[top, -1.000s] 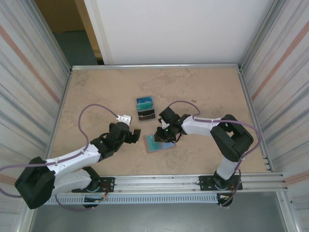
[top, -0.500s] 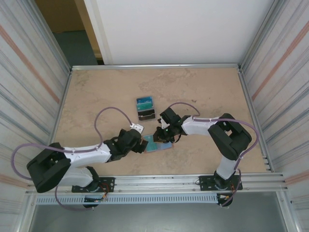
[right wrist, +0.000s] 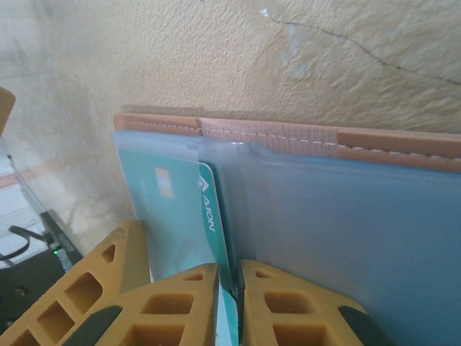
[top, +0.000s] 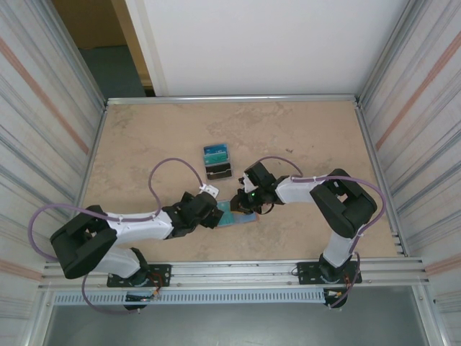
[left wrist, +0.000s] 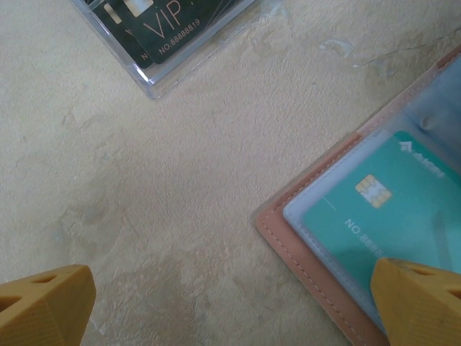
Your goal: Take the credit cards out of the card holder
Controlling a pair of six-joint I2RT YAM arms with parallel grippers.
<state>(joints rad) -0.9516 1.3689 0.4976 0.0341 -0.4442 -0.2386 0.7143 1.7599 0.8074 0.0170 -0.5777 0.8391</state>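
The salmon-pink card holder (top: 248,218) lies open on the table, clear sleeves up. In the left wrist view its stitched corner (left wrist: 306,256) frames a teal credit card (left wrist: 385,216) still inside a sleeve. My left gripper (left wrist: 234,310) is open and low over the table, one fingertip (left wrist: 421,299) over that sleeved card, the other on bare table. In the right wrist view my right gripper (right wrist: 230,277) is shut on the edge of a teal credit card (right wrist: 210,209) that stands partly out of a sleeve, by the holder's pink spine (right wrist: 288,135).
A clear case of dark and teal-blue (top: 217,161) cards lies just behind the holder. The case, with a black VIP card (left wrist: 169,36) in it, lies near the left gripper. The two grippers (top: 215,214) (top: 245,207) are close together over the holder. Metal rails ring the table.
My left arm has swung right and forward, bringing its open gripper to the holder's left edge. The right gripper has closed a little tighter on the card and barely shifted.
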